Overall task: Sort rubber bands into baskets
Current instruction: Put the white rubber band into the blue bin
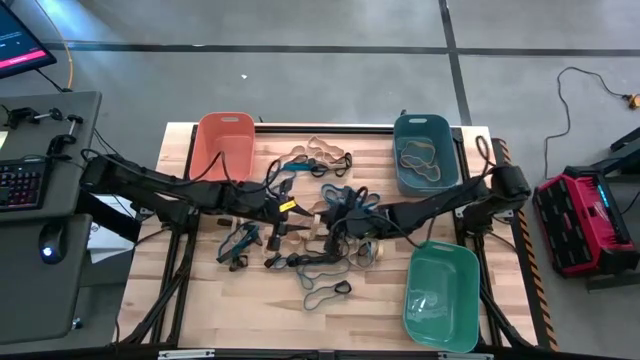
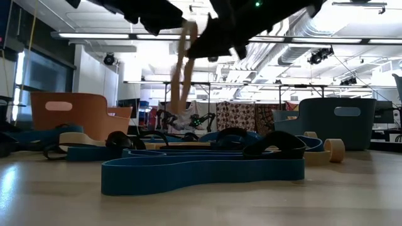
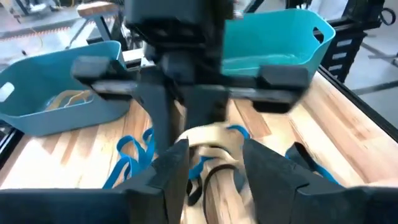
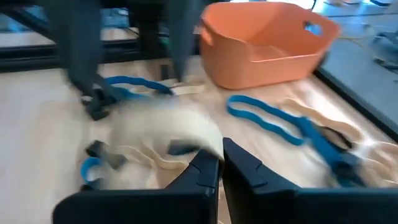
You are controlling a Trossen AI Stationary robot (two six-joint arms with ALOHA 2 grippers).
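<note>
In the dark teal basket (image 1: pixel 425 150) lie tan bands (image 1: pixel 418 157); right hand (image 1: pixel 322 213) clenched, left unclear.

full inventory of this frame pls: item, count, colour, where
baskets: three; orange-salmon at the table's far left, dark teal-blue far right, lighter green near right
rubber bands: many, tan, blue and black; loose mid-table; some tan ones in the dark teal-blue basket
tan band: one, hanging under the grippers, low view
table: one, light wood
keyboard: one, dark, side desk left of the table
red case: one, floor right of the table
left gripper: mid-table, jaws apart
right gripper: mid-table beside it, jaws shut
</note>
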